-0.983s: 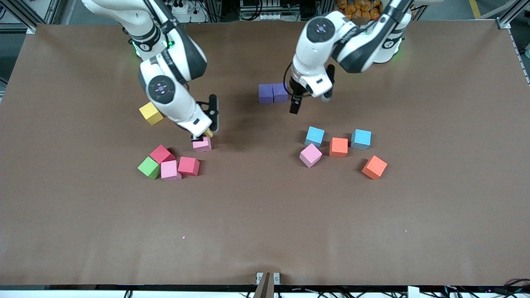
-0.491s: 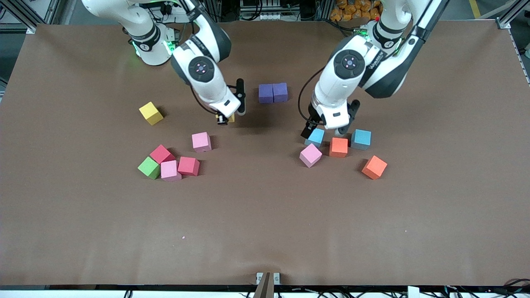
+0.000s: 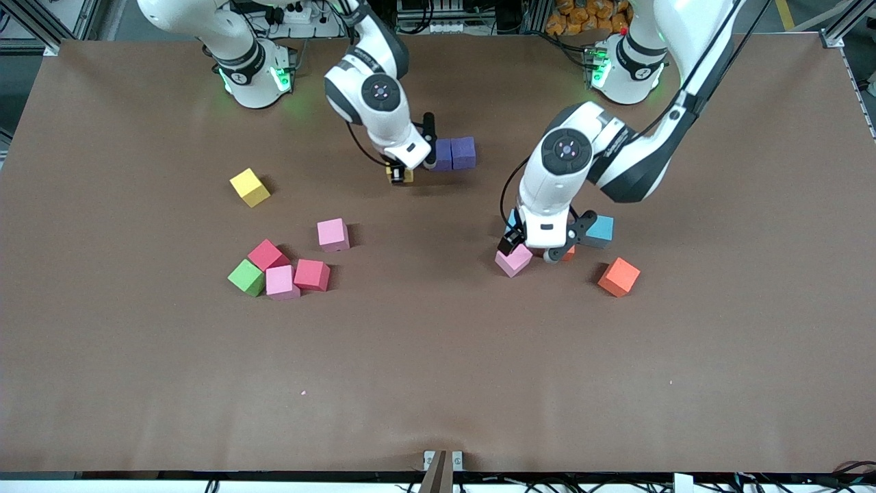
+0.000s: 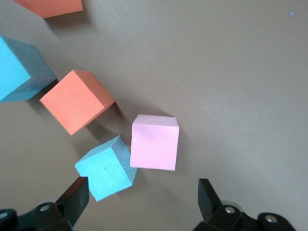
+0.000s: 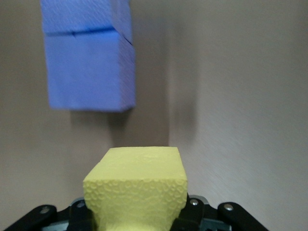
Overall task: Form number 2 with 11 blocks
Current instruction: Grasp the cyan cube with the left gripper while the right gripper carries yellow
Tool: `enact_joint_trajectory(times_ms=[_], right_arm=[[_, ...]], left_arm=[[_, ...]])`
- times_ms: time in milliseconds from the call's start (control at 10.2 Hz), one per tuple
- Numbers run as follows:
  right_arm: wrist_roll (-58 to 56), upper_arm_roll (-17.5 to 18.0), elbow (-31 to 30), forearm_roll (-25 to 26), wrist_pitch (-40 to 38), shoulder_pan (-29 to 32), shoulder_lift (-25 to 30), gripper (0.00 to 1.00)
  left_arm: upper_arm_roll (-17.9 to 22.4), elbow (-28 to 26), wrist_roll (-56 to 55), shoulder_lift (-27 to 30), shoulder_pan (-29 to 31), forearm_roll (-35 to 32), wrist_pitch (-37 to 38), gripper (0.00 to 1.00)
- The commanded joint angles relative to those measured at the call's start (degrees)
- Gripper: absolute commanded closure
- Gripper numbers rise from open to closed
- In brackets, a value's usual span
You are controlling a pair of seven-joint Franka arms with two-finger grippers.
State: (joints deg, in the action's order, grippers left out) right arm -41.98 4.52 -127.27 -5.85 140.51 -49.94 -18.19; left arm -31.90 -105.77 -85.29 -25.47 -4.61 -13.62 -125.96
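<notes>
The right gripper (image 3: 399, 174) clamped a yellow block (image 5: 137, 190) just beside the two purple blocks (image 3: 452, 153). The left gripper (image 3: 537, 248) hung with fingers spread over a pink block (image 4: 155, 142) — a light blue block (image 4: 106, 167) touching it — near the orange block (image 4: 77, 101).

Blocks look like matte foam: yellow cube (image 5: 137, 187) has rough, pitted skin, orange cube (image 4: 77, 101) fine-grained, pink cube (image 4: 155, 142) smoother. Table cover (image 3: 438, 356) is matte brown, cloth-like. Arm shells glossy white plastic w/ black parts.
</notes>
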Motion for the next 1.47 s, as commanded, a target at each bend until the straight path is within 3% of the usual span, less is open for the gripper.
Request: enact_joint_trajectory(times_ms=[0,688,983,1180,1376], right_arm=[[1.6,-0.2,-0.2,-0.5,0.8,-1.3,-0.4,0.77],[1.6,0.7,-1.1,-0.3,4.1,-1.4,-1.9,0.77],[1.6,1.5,-1.2,-0.4,4.8,-1.8,-2.5,0.77],[1.6,1.6,-1.7,-0.3,5.0,-1.8,-2.6,0.77],[1.6,1.6,-3.0,-0.3,7.2,-1.8,-3.0,0.75]], left_arm=[[-0.1,1.0,8.9,-0.4,-0.4,-1.4,4.9,0.0],[-2.3,-3.0,39.9,1.3,-1.4,-5.3,6.2,0.0],[-2.3,-3.7,42.9,0.1,-1.7,-6.0,5.2,0.0],[-2.3,-9.4,42.9,0.0,-0.8,-8.2,-3.6,0.0],[-2.3,-10.1,43.0,-1.2,-1.0,-8.3,-5.4,0.0]])
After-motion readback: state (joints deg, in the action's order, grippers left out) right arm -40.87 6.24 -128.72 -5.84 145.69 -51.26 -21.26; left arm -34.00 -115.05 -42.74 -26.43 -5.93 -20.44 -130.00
